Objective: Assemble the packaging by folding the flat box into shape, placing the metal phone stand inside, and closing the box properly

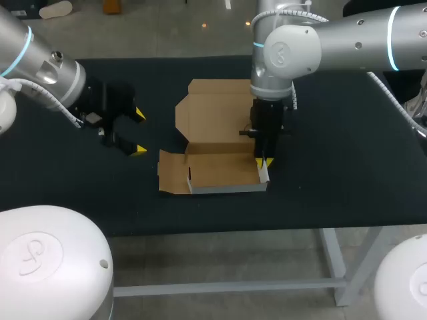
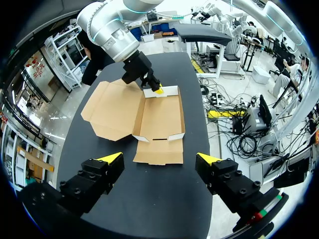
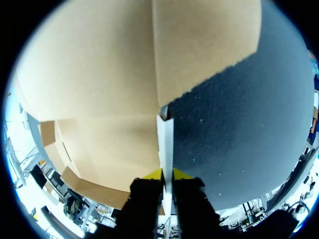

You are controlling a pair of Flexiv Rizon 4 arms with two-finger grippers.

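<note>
The cardboard box (image 1: pixel 217 120) lies on the black table, its lid flat towards the far side and its tray partly raised, with a left flap (image 1: pixel 172 172) still spread out. My right gripper (image 1: pixel 263 162) points down at the tray's right end, shut on the upright white-edged side wall (image 3: pixel 165 137), which stands between its yellow fingertips (image 3: pixel 182 174). In the left wrist view the box (image 2: pixel 159 117) lies ahead of my open left gripper (image 2: pixel 160 158), and the right gripper (image 2: pixel 157 90) is at its far side. My left gripper (image 1: pixel 139 132) hovers left of the box, holding nothing. No phone stand is in view.
The black table (image 1: pixel 347 167) carries only the box. Its front edge runs close below the tray. My right arm (image 1: pixel 287 53) hangs over the lid's right part.
</note>
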